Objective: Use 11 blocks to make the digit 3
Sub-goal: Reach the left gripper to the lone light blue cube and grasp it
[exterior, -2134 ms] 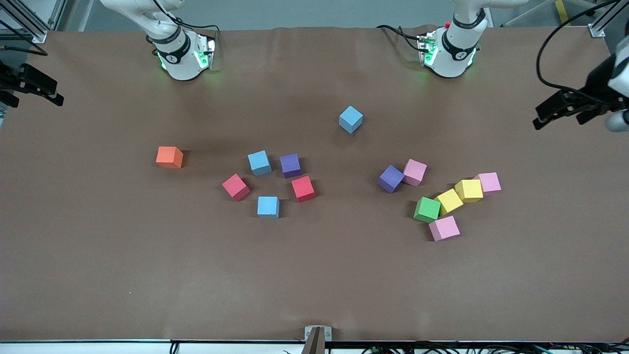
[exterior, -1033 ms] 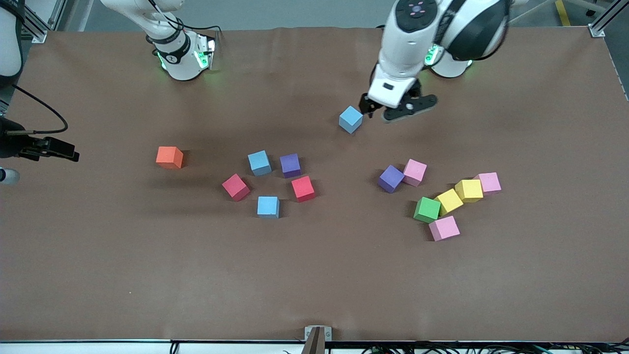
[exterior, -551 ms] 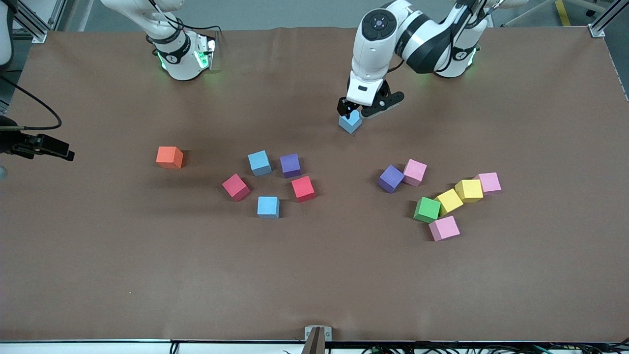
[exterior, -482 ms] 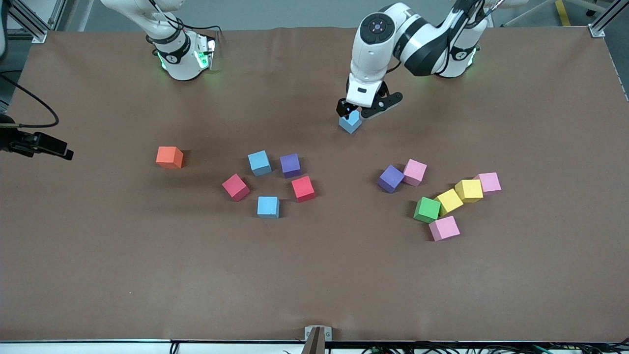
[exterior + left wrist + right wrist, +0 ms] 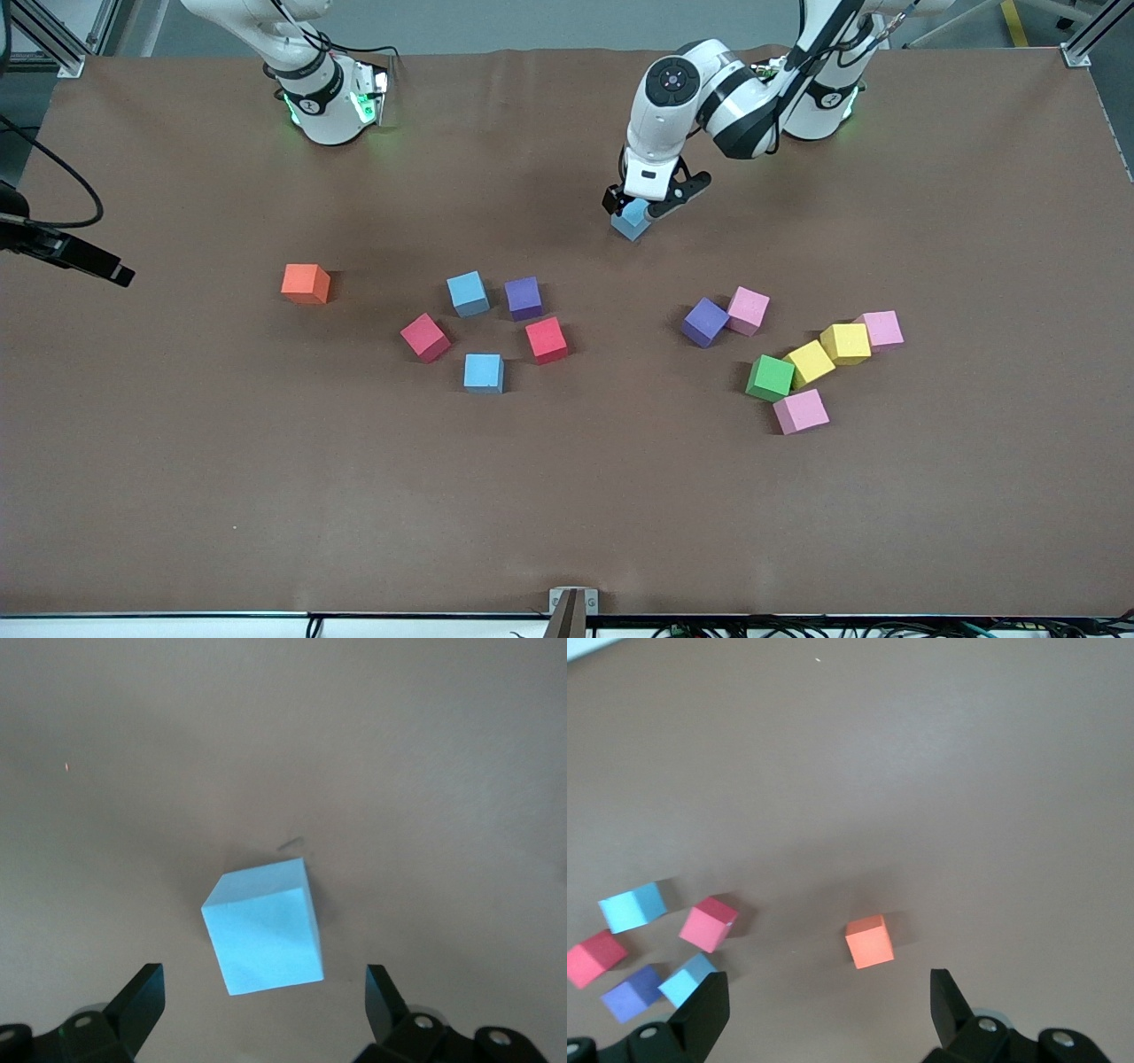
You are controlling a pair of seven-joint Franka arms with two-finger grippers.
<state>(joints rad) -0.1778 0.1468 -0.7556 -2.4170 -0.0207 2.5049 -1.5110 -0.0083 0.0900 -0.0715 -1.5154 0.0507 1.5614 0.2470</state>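
Left gripper [image 5: 633, 204], fingers spread apart, hovers above a small light blue foam cube [image 5: 630, 221] lying alone on the brown table [image 5: 567, 496] near the left arm's base, while the right gripper [image 5: 824, 1014], also spread, waits raised above an orange foam cube [image 5: 870, 942]

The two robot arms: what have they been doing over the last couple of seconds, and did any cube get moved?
The left arm swung in from its end of the table and lowered its tool, fingers open, to above the lone light blue cube, not yet gripped. The right arm's tool shifted only slightly and stays high near the orange cube. No cube has moved.
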